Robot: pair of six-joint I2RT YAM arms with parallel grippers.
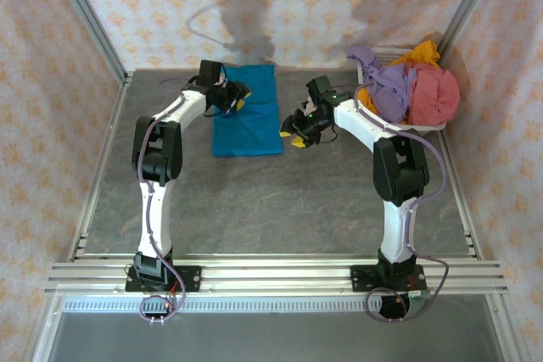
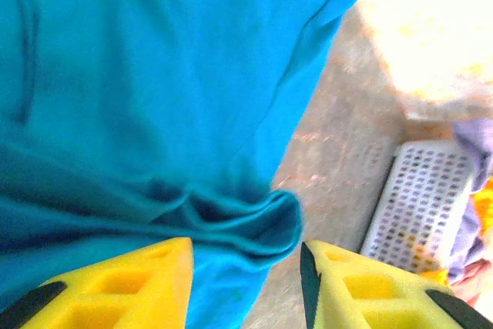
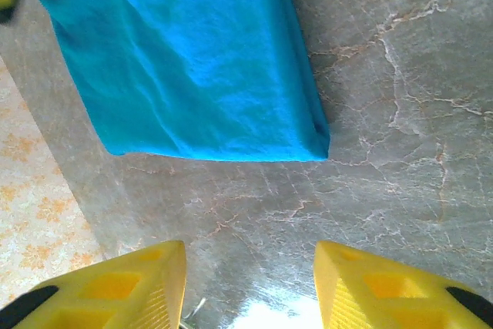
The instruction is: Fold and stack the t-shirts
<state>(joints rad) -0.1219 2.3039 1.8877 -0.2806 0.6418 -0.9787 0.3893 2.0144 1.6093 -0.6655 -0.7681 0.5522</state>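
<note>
Looking down on a grey, marble-veined tabletop [image 1: 280,201], dull and bare towards the near side. Being closed in by a far wall [image 1: 153,14], a left wall [image 1: 38,142] and a right wall [image 1: 513,175], all papered pale pink with small orange floral motifs. Being framed by slanting aluminium posts [image 1: 89,16] at the far corners and ribbed aluminium rails [image 1: 280,277] along the near edge. Catching soft dark shadows [image 1: 242,6] on the far wall; showing a white glare [image 3: 258,317] on the stone in the right wrist view

The teal-blue t-shirt [image 1: 246,112] is looking like soft, matt cloth with small wrinkles. The table [image 1: 280,201] is showing a smooth, stone-like grey top, shining a little. The basket [image 2: 416,198] is looking like white plastic full of holes. The rails [image 1: 280,273] are gleaming like ribbed metal.
</note>
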